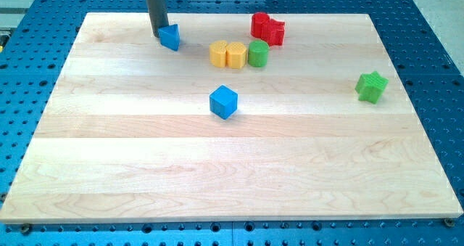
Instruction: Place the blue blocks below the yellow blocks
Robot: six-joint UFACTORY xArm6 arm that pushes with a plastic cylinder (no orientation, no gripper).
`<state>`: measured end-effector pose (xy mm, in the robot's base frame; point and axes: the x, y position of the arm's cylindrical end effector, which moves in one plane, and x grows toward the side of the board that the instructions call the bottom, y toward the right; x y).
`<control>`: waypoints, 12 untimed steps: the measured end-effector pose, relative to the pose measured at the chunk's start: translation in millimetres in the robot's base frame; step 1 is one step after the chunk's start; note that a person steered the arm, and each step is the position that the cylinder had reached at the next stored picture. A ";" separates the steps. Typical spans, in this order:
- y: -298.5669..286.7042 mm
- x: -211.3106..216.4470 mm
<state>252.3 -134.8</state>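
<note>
Blue triangular block [170, 37] sits near the view's top, left of the two yellow blocks [227, 54]; the blue cube [223, 101] already lies below them. My tip [159, 35], a bare rod, touches the triangle's left side. Push from above-left, steering down and rightward, clear of the yellows.

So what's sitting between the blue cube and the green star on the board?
Nothing: in the camera view, only bare wooden board runs from the blue cube across to the green star.
</note>
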 end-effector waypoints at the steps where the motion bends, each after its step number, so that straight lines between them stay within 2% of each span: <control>1: 2.0 6.1; 2: 47.3 7.6; 3: 53.3 -4.6; 4: 51.0 10.9; 6: 51.0 104.8; 7: 50.9 123.3; 9: 35.1 86.5; 10: 34.6 145.1; 12: 39.7 158.9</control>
<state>411.3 -95.1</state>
